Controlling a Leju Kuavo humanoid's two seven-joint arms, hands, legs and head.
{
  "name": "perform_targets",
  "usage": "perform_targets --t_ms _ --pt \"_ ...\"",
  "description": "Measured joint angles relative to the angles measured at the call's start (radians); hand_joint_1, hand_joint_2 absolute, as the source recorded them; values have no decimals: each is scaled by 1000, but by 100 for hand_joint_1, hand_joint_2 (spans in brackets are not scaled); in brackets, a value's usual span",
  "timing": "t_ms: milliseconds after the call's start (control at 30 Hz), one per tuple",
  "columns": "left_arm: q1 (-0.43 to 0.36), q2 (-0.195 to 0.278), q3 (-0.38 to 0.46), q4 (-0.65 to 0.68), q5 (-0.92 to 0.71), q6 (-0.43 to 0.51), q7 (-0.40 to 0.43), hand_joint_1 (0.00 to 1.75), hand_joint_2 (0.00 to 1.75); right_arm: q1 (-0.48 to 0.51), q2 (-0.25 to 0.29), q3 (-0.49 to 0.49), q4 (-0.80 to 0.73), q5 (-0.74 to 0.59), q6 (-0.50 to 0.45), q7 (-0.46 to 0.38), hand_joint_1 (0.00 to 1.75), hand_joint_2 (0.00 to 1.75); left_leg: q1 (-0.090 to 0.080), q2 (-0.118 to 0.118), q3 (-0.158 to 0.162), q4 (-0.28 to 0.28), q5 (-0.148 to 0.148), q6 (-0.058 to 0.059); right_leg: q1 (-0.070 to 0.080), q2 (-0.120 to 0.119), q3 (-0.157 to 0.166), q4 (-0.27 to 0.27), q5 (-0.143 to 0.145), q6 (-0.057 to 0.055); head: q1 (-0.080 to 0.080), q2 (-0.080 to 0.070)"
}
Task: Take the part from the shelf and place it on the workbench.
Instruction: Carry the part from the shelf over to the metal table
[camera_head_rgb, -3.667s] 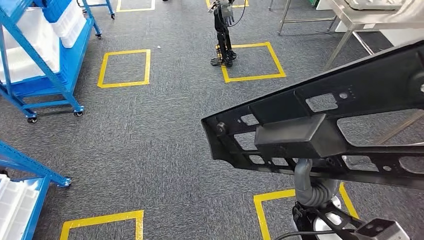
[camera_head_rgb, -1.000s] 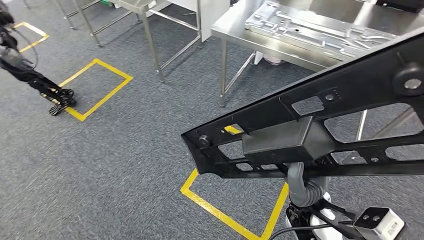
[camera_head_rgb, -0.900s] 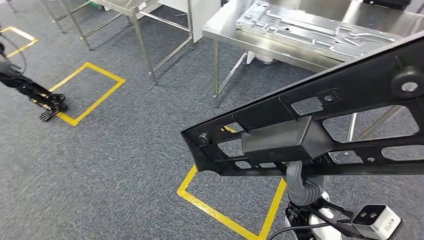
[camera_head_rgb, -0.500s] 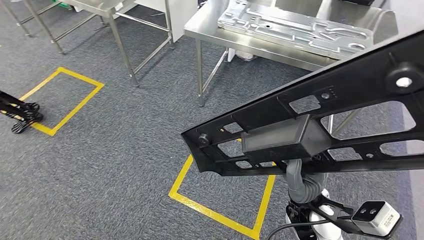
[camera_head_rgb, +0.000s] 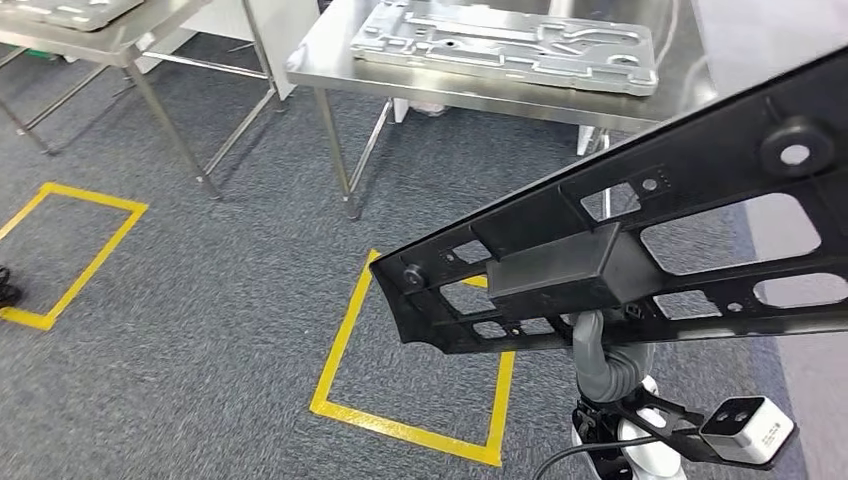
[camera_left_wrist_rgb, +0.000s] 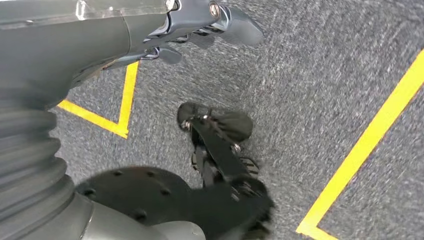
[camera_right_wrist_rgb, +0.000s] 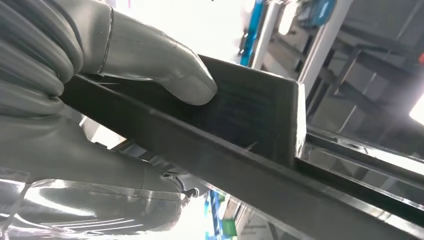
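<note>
The step in hand looks like the carry to the workbench: the part (camera_head_rgb: 640, 260) is off the shelf and held up in front of the robot, short of the steel tabletop (camera_head_rgb: 340, 55) and lower in the head view than its near edge. To do it well, the robot should close on the tabletop squarely, keep the long part level so its free end near the yellow floor square (camera_head_rgb: 410, 360) does not swing into a table leg (camera_head_rgb: 335, 150), and lift it over the near edge before lowering; a landing spot beside the grey metal plate (camera_head_rgb: 505, 45) lying on the tabletop, not on it, seems wise. The right hand (camera_right_wrist_rgb: 115, 95) grips the part, thumb pressed over 1 face and the fingers wrapped under it, seen from the wrist, so the hold is at 1 point on a long piece and it may tip if moved fast. The left hand (camera_left_wrist_rgb: 195, 30) hangs toward the carpet, far from the tabletop, holding nothing; whether its fingers are spread or curled I cannot tell. The part is a long black moulded frame, matt plastic by its look, with several cut-out windows, round holes, a raised rectangular box near its middle and a small boss at the narrow end
</note>
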Motion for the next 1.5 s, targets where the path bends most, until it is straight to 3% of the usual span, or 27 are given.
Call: perform_targets --t_ms 33,67,133,200,233,300,333,400,467,533,567,600,667,733,833,900,1000,1033,1067,1100,1167,1233,1333,1400,1433,1500 --pt "1 0 -1 0 -1 -2 -1 0 175 1 0 0 3 0 0 -1 175 175 0 -3 -17 29 0 -1 0 13 0 1 0 0 0 0" --pt "2 0 -3 0 -3 -4 -1 0 175 1 0 0 5 0 -1 -1 175 175 0 -5 -16 16 21 0 1 27 1 3 -1 0 -1 0" --pt "3 2 -6 0 -5 -7 -1 0 175 1 0 0 7 0 -2 -2 175 175 2 -23 33 -109 101 6 0 53 4 5 -3 4 -2 0" --pt "3 5 -8 0 -5 -9 1 0 175 0 0 0 9 0 -3 -4 175 175 4 -61 79 -226 147 14 1 73 0 10 -4 13 -2 0" --pt "2 6 -9 0 -5 -11 2 0 175 0 0 0 9 1 -5 -5 175 175 4 -74 88 -249 151 19 1 82 -3 11 -3 19 -2 0" --pt "-1 7 -13 0 -5 -17 6 0 175 0 0 0 11 9 -14 -6 175 175 3 -69 89 -255 150 30 -1 96 -9 10 1 32 -2 0" --pt "-2 7 -14 0 -5 -21 8 0 175 0 0 0 11 16 -20 -6 175 175 3 -61 90 -259 153 37 -1 89 -10 12 -1 37 -2 0" --pt "-3 7 -16 0 -4 -29 10 0 175 -4 0 1 13 30 -30 -6 175 175 7 -46 93 -267 160 52 0 45 -34 62 -34 45 3 0" --pt "-1 8 -18 0 -2 -36 9 0 175 -8 0 3 18 39 -37 -6 175 175 5 -31 91 -268 161 58 -1 0 -95 193 -101 50 8 0" --pt "2 8 -20 0 -2 -42 8 0 175 -9 0 5 24 42 -41 -6 175 175 3 -19 91 -268 160 59 -3 -9 -148 303 -137 55 8 0" --pt "2 9 -21 0 -2 -45 8 0 175 -9 0 5 27 42 -42 -6 175 175 3 -14 91 -267 159 58 -4 -11 -148 305 -126 55 8 0" --pt "2 9 -22 0 -2 -46 7 0 175 -9 0 6 30 43 -43 -6 175 175 2 -11 92 -267 158 57 -4 -12 -127 264 -99 54 8 0" --pt "0 8 -23 0 -2 -48 7 0 175 -10 0 7 32 43 -44 -6 175 175 1 -8 97 -266 155 51 -2 -20 -48 115 -36 45 8 0" --pt "-2 8 -23 0 -2 -48 6 0 175 -12 0 10 33 43 -45 -6 175 175 -1 -6 99 -265 150 41 5 -26 1 18 -12 34 8 0" --pt "-3 9 -23 0 -2 -48 6 0 175 -14 0 13 33 45 -47 -6 175 175 -2 -2 102 -266 145 24 7 -22 8 2 -14 20 7 0" --pt "-4 10 -23 0 -2 -48 5 0 175 -17 0 14 34 46 -49 -6 175 175 -1 -2 88 -225 118 15 1 -20 18 -7 -13 8 4 0" --pt "-3 11 -23 0 -2 -49 4 0 175 -22 0 17 38 46 -52 -6 175 175 0 -4 -12 -28 31 7 2 -19 28 -10 -20 -2 -1 0" --pt "-3 11 -23 0 -2 -50 4 0 175 -22 0 19 40 45 -53 -5 175 175 0 -4 -45 28 16 6 3 -17 31 -9 -24 -4 -1 0" --pt "-1 11 -23 0 -2 -50 4 0 175 -22 0 20 42 45 -53 -5 175 175 0 -4 -61 45 25 6 4 -14 36 -8 -29 -3 -1 0" --pt "0 12 -23 0 -2 -50 3 0 175 -22 0 20 43 44 -54 -4 175 175 0 -4 -56 21 55 8 4 -11 43 -8 -34 -2 -2 0" --pt "3 14 -23 1 -2 -50 1 0 175 -22 0 21 44 43 -54 -4 175 175 -1 -5 0 -117 143 16 5 -7 62 -8 -48 2 -1 0" --pt "2 16 -23 1 -2 -50 -2 0 175 -23 0 21 45 41 -54 -3 175 175 -5 -7 50 -228 181 27 8 -5 74 -7 -60 11 -1 0" --pt "-1 17 -24 1 -2 -53 -4 0 175 -24 0 22 46 37 -56 -3 175 175 -9 -8 66 -257 171 45 9 -4 76 1 -64 27 -1 0" --pt "0 16 -24 1 -2 -56 -5 0 175 -26 0 23 46 34 -56 -4 175 175 -5 -8 81 -265 165 57 8 -6 60 42 -70 36 1 0" --pt "-1 16 -24 1 -2 -56 -6 0 175 -27 0 23 46 33 -57 -4 175 175 -4 -8 89 -268 163 62 7 -7 35 89 -84 40 2 0" --pt "-2 16 -24 1 -1 -56 -7 0 175 -27 -1 23 46 33 -58 -4 175 175 -4 -7 99 -271 154 68 3 -9 -50 221 -132 48 5 0"
